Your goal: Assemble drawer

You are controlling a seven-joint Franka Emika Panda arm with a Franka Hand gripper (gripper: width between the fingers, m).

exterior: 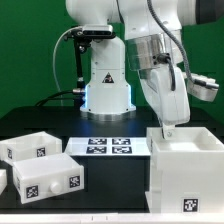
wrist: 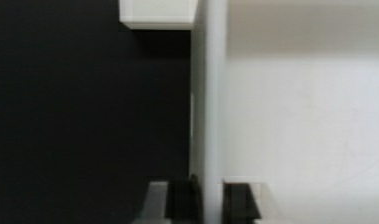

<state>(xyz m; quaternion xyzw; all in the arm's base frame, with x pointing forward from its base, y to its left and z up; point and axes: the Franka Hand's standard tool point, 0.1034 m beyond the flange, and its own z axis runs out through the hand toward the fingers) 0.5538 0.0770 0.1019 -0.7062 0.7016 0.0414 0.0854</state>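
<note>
The drawer's large white cube-shaped housing (exterior: pixel 186 168) stands at the exterior view's right, its open side up and a tag low on its front. My gripper (exterior: pixel 167 127) is at its far-left top rim. In the wrist view the fingers (wrist: pixel 163 206) straddle the housing's thin wall (wrist: pixel 204 110), pads against both faces, so my gripper (wrist: pixel 202 206) is shut on that wall. Two smaller white tagged boxes sit at the exterior view's left: an open one (exterior: pixel 30 148) and a knobbed one (exterior: pixel 46 178) in front of it.
The marker board (exterior: pixel 110 146) lies flat on the black table between the boxes and the housing. The arm's base (exterior: pixel 105 85) stands behind it. A white box corner (wrist: pixel 161 12) shows in the wrist view beyond the wall, over dark table (wrist: pixel 79 120).
</note>
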